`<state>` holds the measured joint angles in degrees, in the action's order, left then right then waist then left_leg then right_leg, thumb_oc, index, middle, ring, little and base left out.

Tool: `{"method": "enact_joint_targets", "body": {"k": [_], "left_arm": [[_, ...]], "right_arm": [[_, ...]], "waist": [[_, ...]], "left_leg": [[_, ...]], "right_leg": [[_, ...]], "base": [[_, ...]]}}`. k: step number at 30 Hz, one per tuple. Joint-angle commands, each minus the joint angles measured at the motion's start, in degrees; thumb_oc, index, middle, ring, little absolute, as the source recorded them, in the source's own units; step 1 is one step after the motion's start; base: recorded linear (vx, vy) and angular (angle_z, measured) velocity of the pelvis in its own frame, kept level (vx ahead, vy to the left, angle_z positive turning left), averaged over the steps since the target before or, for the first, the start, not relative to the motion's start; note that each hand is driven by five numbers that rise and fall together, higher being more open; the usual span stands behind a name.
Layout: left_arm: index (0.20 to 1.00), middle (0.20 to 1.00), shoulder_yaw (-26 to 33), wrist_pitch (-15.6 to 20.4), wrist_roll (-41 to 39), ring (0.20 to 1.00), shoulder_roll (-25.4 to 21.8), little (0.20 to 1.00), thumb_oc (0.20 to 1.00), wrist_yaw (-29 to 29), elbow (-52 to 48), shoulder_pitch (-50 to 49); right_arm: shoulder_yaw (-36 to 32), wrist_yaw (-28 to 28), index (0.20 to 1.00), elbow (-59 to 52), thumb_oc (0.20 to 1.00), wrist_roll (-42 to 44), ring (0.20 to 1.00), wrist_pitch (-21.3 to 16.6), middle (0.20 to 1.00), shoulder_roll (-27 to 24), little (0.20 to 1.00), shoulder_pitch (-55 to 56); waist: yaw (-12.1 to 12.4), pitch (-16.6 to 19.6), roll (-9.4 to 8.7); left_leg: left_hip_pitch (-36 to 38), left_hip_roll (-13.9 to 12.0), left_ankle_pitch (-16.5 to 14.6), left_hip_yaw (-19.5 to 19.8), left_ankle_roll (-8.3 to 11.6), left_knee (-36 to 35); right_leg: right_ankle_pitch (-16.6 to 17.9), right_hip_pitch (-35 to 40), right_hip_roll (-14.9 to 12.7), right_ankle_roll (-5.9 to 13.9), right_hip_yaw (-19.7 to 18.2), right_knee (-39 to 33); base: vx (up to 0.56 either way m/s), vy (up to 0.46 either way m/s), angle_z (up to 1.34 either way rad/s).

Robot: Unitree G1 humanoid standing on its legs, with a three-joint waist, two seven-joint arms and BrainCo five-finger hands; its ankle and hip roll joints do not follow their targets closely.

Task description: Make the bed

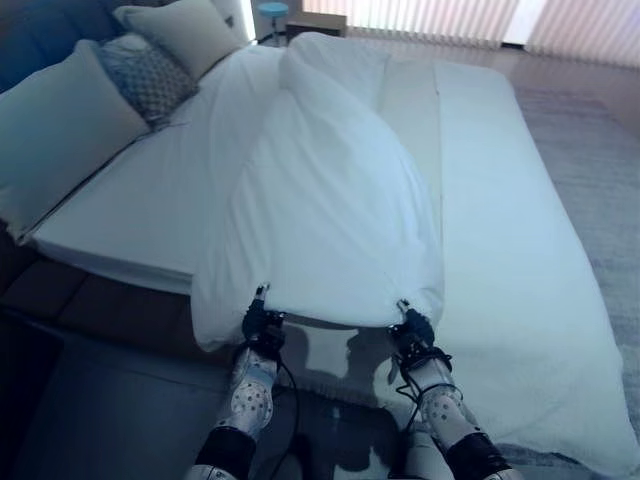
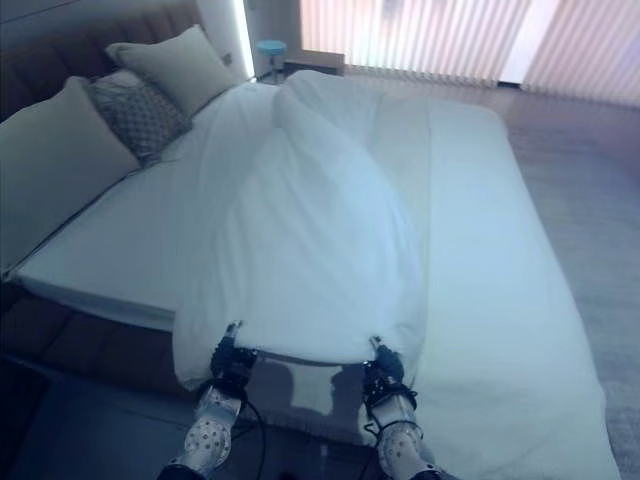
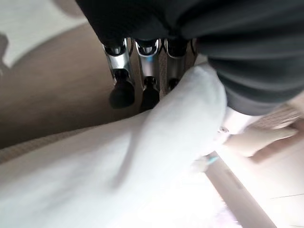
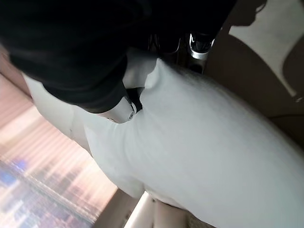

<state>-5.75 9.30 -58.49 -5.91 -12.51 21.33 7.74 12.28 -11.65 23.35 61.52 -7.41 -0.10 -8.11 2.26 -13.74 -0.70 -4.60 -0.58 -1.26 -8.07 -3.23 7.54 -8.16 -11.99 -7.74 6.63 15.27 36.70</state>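
A white duvet [image 1: 330, 190] lies bunched in a long ridge down the middle of the bed [image 1: 520, 250], its near edge lifted off the side of the mattress. My left hand [image 1: 262, 322] is shut on the duvet's near left corner, and the cloth [image 3: 142, 161] runs past its curled fingers [image 3: 121, 88] in the left wrist view. My right hand [image 1: 412, 328] is shut on the near right corner; the right wrist view has the duvet [image 4: 204, 142] folded over its fingers. Both hands hold the edge at about the same height.
Two cream pillows [image 1: 60, 130] [image 1: 185, 32] and a patterned cushion [image 1: 150, 75] lean at the headboard on the left. A white sheet [image 1: 130, 210] covers the mattress. A small blue stool [image 1: 272, 12] and curtains [image 1: 420, 15] stand beyond the bed. Grey carpet [image 1: 600, 150] lies to the right.
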Motion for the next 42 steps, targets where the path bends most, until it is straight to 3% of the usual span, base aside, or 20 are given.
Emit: {"method": "enact_joint_targets", "body": {"k": [1, 4, 9, 11, 13, 16, 19, 22, 23, 24, 25, 27, 29, 31, 32, 33, 35, 36, 37, 42], "left_arm": [[0.200, 0.200, 8.71, 6.43, 3.52, 0.200, -6.62, 0.200, 0.200, -2.74, -4.75, -1.50], [0.200, 0.200, 8.26, 5.60, 3.24, 0.200, -5.67, 0.200, 0.200, -3.07, -2.73, -1.67], [0.200, 0.200, 8.79, 5.43, 4.50, 0.200, -5.05, 0.200, 0.200, -2.80, -2.94, -2.53], [0.200, 0.200, 9.03, 5.47, 4.88, 0.200, -5.27, 0.200, 0.200, -2.72, -2.96, -2.69], [0.200, 0.200, 9.72, 5.84, 5.02, 0.200, -5.58, 0.200, 0.200, -2.91, -2.66, -3.32], [0.200, 0.200, 10.46, 6.18, 4.65, 0.200, -5.63, 0.200, 0.200, -3.15, -2.53, -3.52], [0.200, 0.200, 10.44, 6.14, 4.06, 0.200, -6.33, 0.200, 0.200, -2.90, -1.24, -3.02], [0.200, 0.200, 9.53, 6.07, 3.80, 0.200, -7.06, 0.200, 0.200, -2.18, -0.61, -2.12], [0.200, 0.200, 8.14, 6.00, 3.60, 0.200, -7.05, 0.200, 0.200, -1.45, -0.54, -1.80], [0.200, 0.200, 8.14, 6.00, 3.60, 0.200, -7.07, 0.200, 0.200, -1.45, -0.54, -1.79], [0.200, 0.200, 6.78, 5.89, 4.05, 0.200, -7.95, 0.200, 0.200, -1.22, -0.54, -0.99], [0.200, 0.200, 6.87, 5.91, 4.03, 0.200, -8.39, 0.200, 0.200, -1.48, -0.11, -0.88], [0.200, 0.200, 6.92, 5.64, 5.14, 0.200, -8.44, 0.200, 0.200, -1.61, -0.42, -1.20], [0.200, 0.200, 6.70, 5.86, 4.86, 0.200, -7.98, 0.200, 0.200, -1.24, -0.52, -0.94], [0.200, 0.200, 6.90, 5.43, 5.17, 0.200, -7.74, 0.200, 0.200, -1.20, -1.80, -1.29], [0.200, 0.200, 6.91, 5.42, 5.18, 0.200, -7.74, 0.200, 0.200, -1.22, -1.82, -1.29], [0.200, 0.200, 7.34, 5.05, 5.10, 0.200, -6.86, 0.200, 0.200, -1.51, -2.51, -2.13], [0.200, 0.200, 7.33, 5.04, 5.10, 0.200, -6.87, 0.200, 0.200, -1.52, -2.52, -2.12], [0.200, 0.200, 6.40, 4.57, 4.91, 0.200, -5.92, 0.200, 0.200, -1.44, -1.55, -2.49], [0.200, 0.200, 5.64, 3.93, 4.44, 0.200, -2.65, 0.200, 0.200, -1.61, -0.28, -4.30]], "right_arm": [[-3.73, -0.38, 0.200, -1.31, 0.200, 1.55, 0.200, -4.89, 0.200, -5.69, 0.200, 2.15], [-3.45, -1.17, 0.200, -0.43, 0.200, 2.42, 0.200, -5.42, 0.200, -5.85, 0.200, 3.00], [-3.30, -1.53, 0.200, 0.47, 0.200, 0.30, 0.200, -3.97, 0.200, -7.17, 0.200, 3.72], [-3.42, -1.11, 0.200, 1.01, 0.200, -0.66, 0.200, -3.32, 0.200, -8.00, 0.200, 3.71], [-3.72, -0.84, 0.200, 1.84, 0.200, -1.46, 0.200, -2.57, 0.200, -8.65, 0.200, 3.88], [-4.01, -0.71, 0.200, 2.02, 0.200, -2.11, 0.200, -2.12, 0.200, -9.31, 0.200, 3.92], [-5.02, -0.63, 0.200, 1.41, 0.200, -3.03, 0.200, -1.15, 0.200, -10.76, 0.200, 4.39], [-5.59, -0.63, 0.200, 0.62, 0.200, -3.49, 0.200, -0.85, 0.200, -11.27, 0.200, 4.33], [-6.79, -0.51, 0.200, -0.23, 0.200, -4.27, 0.200, -0.08, 0.200, -11.29, 0.200, 5.05], [-6.80, -0.51, 0.200, -0.24, 0.200, -4.28, 0.200, -0.08, 0.200, -11.27, 0.200, 5.04], [-7.06, -1.35, 0.200, -0.59, 0.200, -4.76, 0.200, -0.47, 0.200, -10.98, 0.200, 5.01], [-7.29, -1.37, 0.200, -0.56, 0.200, -4.15, 0.200, -1.17, 0.200, -10.36, 0.200, 4.49], [-6.67, -1.10, 0.200, 0.94, 0.200, -4.67, 0.200, -1.48, 0.200, -10.06, 0.200, 3.56], [-6.38, -0.67, 0.200, 1.89, 0.200, -4.35, 0.200, -2.10, 0.200, -9.77, 0.200, 2.50], [-5.76, -0.21, 0.200, 2.12, 0.200, -5.10, 0.200, -2.25, 0.200, -9.73, 0.200, 2.33], [-5.76, -0.20, 0.200, 2.12, 0.200, -5.10, 0.200, -2.25, 0.200, -9.72, 0.200, 2.32], [-4.67, 0.28, 0.200, 2.62, 0.200, -5.15, 0.200, -2.13, 0.200, -9.14, 0.200, 2.65], [-4.67, 0.28, 0.200, 2.61, 0.200, -5.15, 0.200, -2.13, 0.200, -9.14, 0.200, 2.64], [-4.23, 0.08, 0.200, 2.70, 0.200, -4.60, 0.200, -2.46, 0.200, -8.86, 0.200, 3.26], [-4.42, -1.15, 0.200, 2.69, 0.200, -4.20, 0.200, -3.06, 0.200, -8.65, 0.200, 5.40]], "waist": [[1.96, 3.67, -1.54], [1.27, 5.00, -0.87], [0.83, 3.75, 0.60], [0.12, 3.90, 0.22], [-0.27, 5.23, -0.48], [-0.35, 5.75, -0.46], [-0.88, 6.67, 0.79], [-0.88, 6.53, 0.65], [-1.75, 6.65, -0.83], [-1.82, 6.79, -0.96], [-2.05, 5.74, -1.75], [-1.85, 5.53, -1.62], [-1.57, 5.48, 0.24], [-1.43, 5.64, 1.13], [-0.43, 5.65, 0.72], [-0.53, 5.70, 0.75], [0.38, 5.82, -1.01], [0.37, 5.89, -0.95], [0.11, 6.28, -1.79], [-0.15, 7.29, -2.04]], "left_leg": [[-0.65, 5.75, 2.16, 5.64, 4.12, -5.95], [-2.17, 7.19, 3.44, 5.54, 5.14, -5.66], [-5.26, 6.92, 1.96, 5.96, 7.52, 2.50], [-4.11, 3.47, -0.32, 5.71, 6.56, 3.45], [-2.46, -2.22, -0.06, 10.42, 6.27, 3.31], [-2.34, -6.72, 3.21, 15.11, 7.34, 3.86], [-0.44, -15.39, 8.74, 17.64, 11.16, -1.93], [-0.91, -14.45, 5.44, 18.77, 12.52, 1.40], [-1.43, -10.40, -4.34, 16.91, 12.03, 6.05], [-1.65, -10.21, -4.24, 16.93, 11.97, 6.07], [-1.63, -7.34, -7.08, 13.14, 10.38, 7.84], [-1.33, -6.38, -6.18, 11.01, 9.47, 6.13], [-0.19, -4.46, -4.01, 8.86, 8.08, 2.10], [1.57, -2.87, -0.76, 7.72, 6.64, -3.30], [2.90, -1.09, 0.47, 6.36, 6.32, -6.00], [2.85, -1.11, 0.63, 6.47, 6.33, -6.11], [3.80, 2.95, 1.92, 5.26, 6.48, -7.44], [3.70, 2.88, 2.02, 5.28, 6.49, -7.49], [4.03, 4.47, 2.74, 6.06, 6.32, -8.04], [1.63, 6.87, 3.10, 6.96, 6.43, -6.05]], "right_leg": [[1.83, 9.17, 6.51, -1.78, 0.19, -19.58], [1.40, 12.14, 9.16, -3.88, -4.85, -28.63], [3.25, 13.30, 5.75, -3.39, -2.61, -32.06], [4.04, 12.55, 3.28, -2.43, -2.53, -31.69], [4.76, 11.14, -0.03, -1.37, -4.31, -31.75], [5.75, 10.25, -2.35, 0.07, -5.90, -31.28], [7.35, 10.33, -6.87, 3.69, -9.56, -30.14], [9.35, 10.09, -9.48, 4.95, -11.45, -29.94], [18.12, 10.95, -14.98, 6.26, -12.16, -32.20], [18.23, 10.82, -15.16, 6.32, -12.14, -32.28], [25.60, 8.61, -17.98, 4.63, -10.36, -32.70], [25.65, 6.56, -18.27, 4.08, -7.59, -32.11], [19.48, 5.93, -15.26, 2.33, -3.81, -26.36], [12.36, 5.49, -9.24, 0.47, -2.21, -19.94], [7.36, 6.92, -4.25, -0.11, 2.65, -17.07], [7.48, 6.95, -4.21, -0.14, 2.78, -17.23], [3.71, 9.28, 4.10, 0.20, 3.36, -17.74], [3.91, 9.28, 4.20, 0.17, 3.40, -17.98], [2.08, 9.78, 8.73, -2.06, -1.77, -20.50], [4.63, 13.63, 9.75, -4.13, -4.44, -33.11]], "base": [[-0.14, 0.048, -0.21], [-0.08, 0.071, -0.40], [-0.09, 0.172, 0.38], [-0.06, 0.253, 0.15], [0.03, 0.402, -0.17], [0.05, 0.278, -0.10], [0.12, 0.672, -0.12], [0.05, 0.738, -0.15], [0.04, 0.504, -0.27], [-0.02, 1.000, -0.17], [-0.06, 0.506, 0.09], [-0.10, 0.718, -0.65], [-0.08, 0.849, -0.86], [-0.05, 0.717, -0.09], [-0.05, 0.517, -0.09], [-0.07, 0.447, -0.08], [-0.07, 0.312, -0.05], [-0.09, 0.284, -0.02], [-0.05, 0.122, -0.10], [-0.04, 0.108, 0.18]]}}
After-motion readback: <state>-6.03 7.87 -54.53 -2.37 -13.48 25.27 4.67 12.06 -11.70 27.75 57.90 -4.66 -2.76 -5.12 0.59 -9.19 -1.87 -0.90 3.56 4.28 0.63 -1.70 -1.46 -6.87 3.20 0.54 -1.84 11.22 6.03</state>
